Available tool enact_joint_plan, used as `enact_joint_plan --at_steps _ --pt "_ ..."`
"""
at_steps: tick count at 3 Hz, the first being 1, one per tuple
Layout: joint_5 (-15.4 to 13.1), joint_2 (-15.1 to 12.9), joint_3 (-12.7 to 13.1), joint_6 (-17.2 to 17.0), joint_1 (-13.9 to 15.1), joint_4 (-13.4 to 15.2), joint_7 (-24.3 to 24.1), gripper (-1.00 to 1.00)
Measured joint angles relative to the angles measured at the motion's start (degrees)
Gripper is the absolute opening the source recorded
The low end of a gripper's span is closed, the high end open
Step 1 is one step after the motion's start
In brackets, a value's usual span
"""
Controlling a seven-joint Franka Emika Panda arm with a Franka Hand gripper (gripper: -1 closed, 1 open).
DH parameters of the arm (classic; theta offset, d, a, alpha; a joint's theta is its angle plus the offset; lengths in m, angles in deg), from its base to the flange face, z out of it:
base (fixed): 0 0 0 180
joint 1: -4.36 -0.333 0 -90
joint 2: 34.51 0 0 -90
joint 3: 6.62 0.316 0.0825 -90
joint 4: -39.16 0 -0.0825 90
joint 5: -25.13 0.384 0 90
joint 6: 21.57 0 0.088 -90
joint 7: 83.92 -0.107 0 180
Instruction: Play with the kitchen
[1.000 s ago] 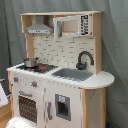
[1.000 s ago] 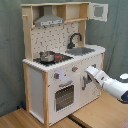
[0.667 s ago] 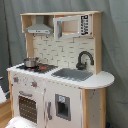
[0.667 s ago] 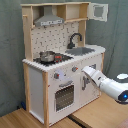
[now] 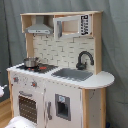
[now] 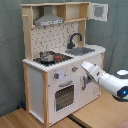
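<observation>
A: Looking at the first exterior view, what is standing where?

B: The kitchen (image 5: 60,70) is filling the middle of the frame. A small pot (image 5: 31,62) is sitting on the red-ringed stovetop (image 5: 36,66) at about nine o'clock from the sink (image 5: 75,74), and the black faucet (image 5: 83,59) is rising at the sink's one o'clock, likely so its spout is hanging over the basin. The microwave door (image 5: 73,26) is looking open.

A: And the arm?

B: Hardly showing there; something white is sitting at the bottom edge, but I cannot say what.

A: In the second exterior view?

B: The arm is reaching in from four o'clock, its gripper (image 6: 86,67) pointing at the cabinet front just beside the knobs (image 6: 74,69), above the oven door (image 6: 65,96). It seems aimed at a knob or handle. Whether its fingers are apart or together, I cannot tell.
</observation>
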Motion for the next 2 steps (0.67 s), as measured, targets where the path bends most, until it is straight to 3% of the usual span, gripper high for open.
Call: enact_joint_plan --at_steps 2 --pt "-1.50 0.71 -7.20 -5.99 -3.54 -0.34 6.49 1.00"
